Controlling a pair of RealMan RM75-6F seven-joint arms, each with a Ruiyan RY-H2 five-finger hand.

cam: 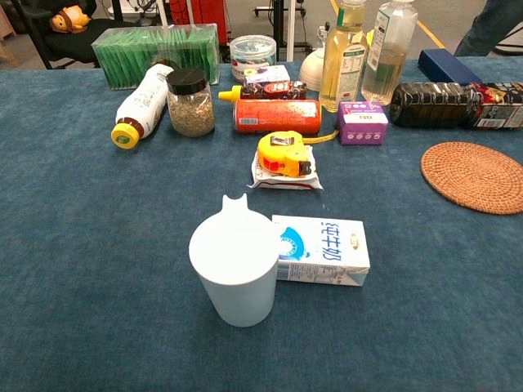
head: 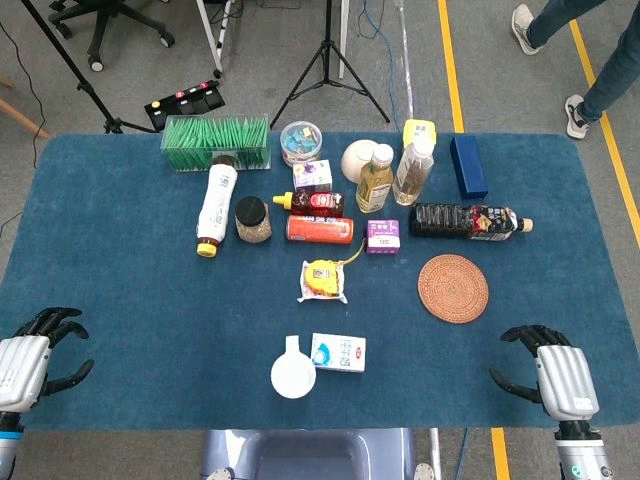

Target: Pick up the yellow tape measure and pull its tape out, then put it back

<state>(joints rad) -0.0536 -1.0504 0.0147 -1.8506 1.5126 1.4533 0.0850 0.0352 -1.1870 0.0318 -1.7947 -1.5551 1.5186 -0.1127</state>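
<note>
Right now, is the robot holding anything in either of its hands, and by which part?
Nothing is held. The left hand and right hand hover open near the table's front edge, far from the yellow tape measure, which rests on a white packet.

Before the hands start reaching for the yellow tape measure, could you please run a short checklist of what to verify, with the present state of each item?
1. Target located: yellow tape measure rests on a white packet mid-table. Ok.
2. Tape state: a short yellow length shows beside the case; how far it is out, cannot tell.
3. Left hand free: fingers apart, holding nothing, at the near edge. Ok.
4. Right hand free: fingers apart, holding nothing. Ok.
5. Approach path: white cup and milk carton sit between the near edge and the target. Not ok.
6. Room behind: orange can lies close behind the target. Not ok.
</note>
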